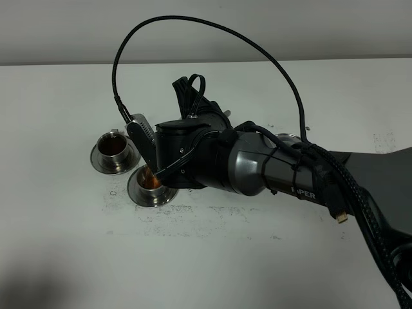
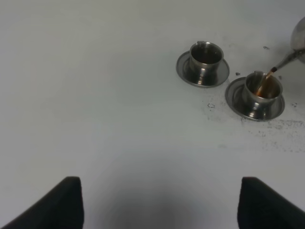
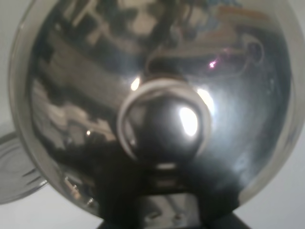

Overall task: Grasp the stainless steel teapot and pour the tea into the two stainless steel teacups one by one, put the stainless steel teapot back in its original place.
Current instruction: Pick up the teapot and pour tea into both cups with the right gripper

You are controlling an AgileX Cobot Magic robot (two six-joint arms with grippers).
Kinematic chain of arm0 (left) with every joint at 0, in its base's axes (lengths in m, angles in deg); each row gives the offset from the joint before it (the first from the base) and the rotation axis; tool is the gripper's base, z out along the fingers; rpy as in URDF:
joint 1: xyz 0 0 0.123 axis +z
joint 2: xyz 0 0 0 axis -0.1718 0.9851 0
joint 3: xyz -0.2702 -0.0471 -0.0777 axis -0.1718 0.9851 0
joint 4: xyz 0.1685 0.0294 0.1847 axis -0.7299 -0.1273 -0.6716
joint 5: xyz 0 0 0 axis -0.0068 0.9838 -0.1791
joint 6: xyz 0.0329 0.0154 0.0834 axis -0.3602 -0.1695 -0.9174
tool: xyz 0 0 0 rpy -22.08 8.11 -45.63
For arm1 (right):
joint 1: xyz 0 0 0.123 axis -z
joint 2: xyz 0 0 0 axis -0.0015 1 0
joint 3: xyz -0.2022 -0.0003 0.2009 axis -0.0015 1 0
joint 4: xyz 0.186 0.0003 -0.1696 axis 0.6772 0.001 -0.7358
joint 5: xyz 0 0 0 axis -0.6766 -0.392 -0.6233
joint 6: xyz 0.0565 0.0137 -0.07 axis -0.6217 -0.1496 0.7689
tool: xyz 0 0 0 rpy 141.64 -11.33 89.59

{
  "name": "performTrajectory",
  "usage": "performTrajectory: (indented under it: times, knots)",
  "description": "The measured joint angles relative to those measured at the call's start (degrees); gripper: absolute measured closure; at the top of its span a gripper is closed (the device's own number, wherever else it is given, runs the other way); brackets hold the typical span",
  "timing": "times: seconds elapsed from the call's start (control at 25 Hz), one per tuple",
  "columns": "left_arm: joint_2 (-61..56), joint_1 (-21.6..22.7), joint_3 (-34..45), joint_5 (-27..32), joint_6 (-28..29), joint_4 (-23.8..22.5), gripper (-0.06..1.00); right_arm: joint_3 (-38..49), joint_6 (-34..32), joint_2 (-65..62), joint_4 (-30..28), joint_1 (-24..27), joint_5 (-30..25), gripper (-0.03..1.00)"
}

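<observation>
**Counter** (image 1: 77, 257): white, matte and flat. Most of the high view and all of the left wrist view are taken up by it.

**Wall** (image 1: 64, 32): plain pale grey. It is met by the counter's far edge along a straight, slightly shadowed line.

**Scuff marks** (image 1: 193, 212): dark grey speckling and smears, spread in a band across the middle of the counter.

**Specks** (image 1: 385, 138): a smaller patch, noted near the right edge of the counter.

**Shadow** (image 1: 32, 286): soft and dark, cast over the near left corner of the counter.

**Light**: even and diffuse. The counter is shown brightest toward its far side.
</observation>
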Motion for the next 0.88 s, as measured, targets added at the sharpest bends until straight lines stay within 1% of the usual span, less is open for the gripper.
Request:
performTrajectory:
  times: [0.4, 0.88]
  knots:
    - [0.00, 0.00, 0.00, 0.00, 0.00, 0.00, 0.30, 0.00, 1.63, 0.00, -0.33, 0.00, 0.00, 0.80]
    - [0.00, 0.00, 0.00, 0.00, 0.00, 0.00, 0.30, 0.00, 1.69, 0.00, -1.39, -0.01, 0.00, 0.80]
